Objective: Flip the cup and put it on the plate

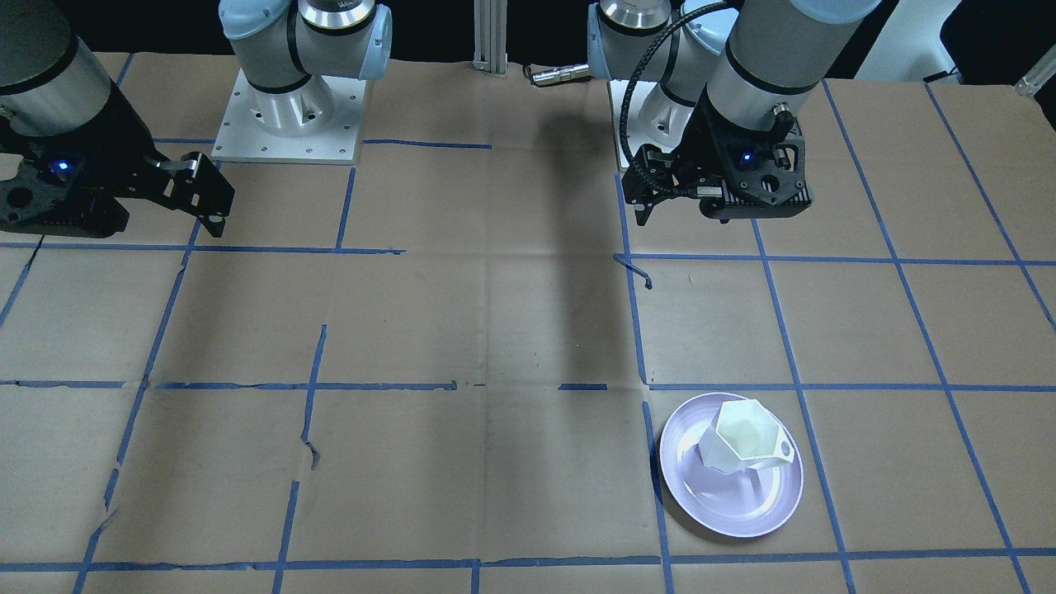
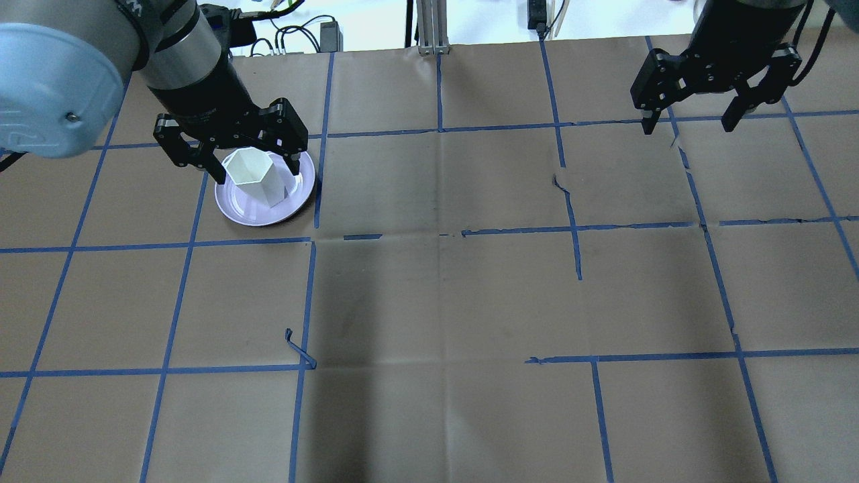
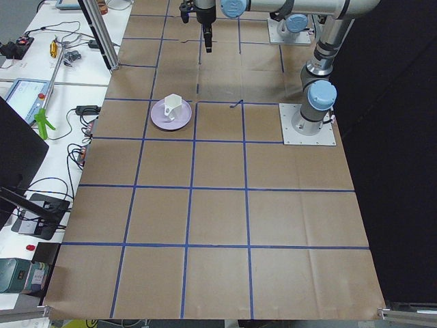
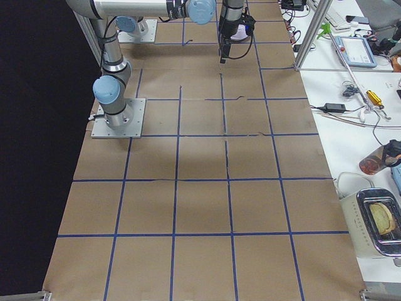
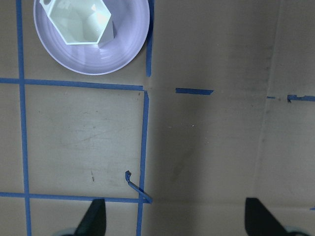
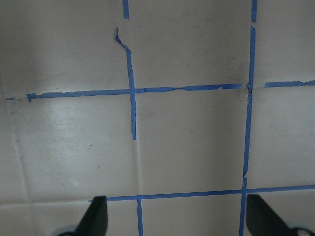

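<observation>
Cup [image 1: 742, 441] stands mouth-up on plate [image 1: 730, 511]; we judge placing done. Left fingers [image 5: 96, 216] and right fingers [image 6: 96, 214] spread wide, empty; next calls only for parking arms

Even, bright overhead light; soft broad shadows across the table [image 1: 528, 330]; mild glare on the plate [image 1: 726, 505]; sharp focus.

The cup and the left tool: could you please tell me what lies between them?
Nothing but brown paper: the left wrist view shows only blue tape lines and a lifted tape curl between the cup, on the plate, and the left tool.
</observation>
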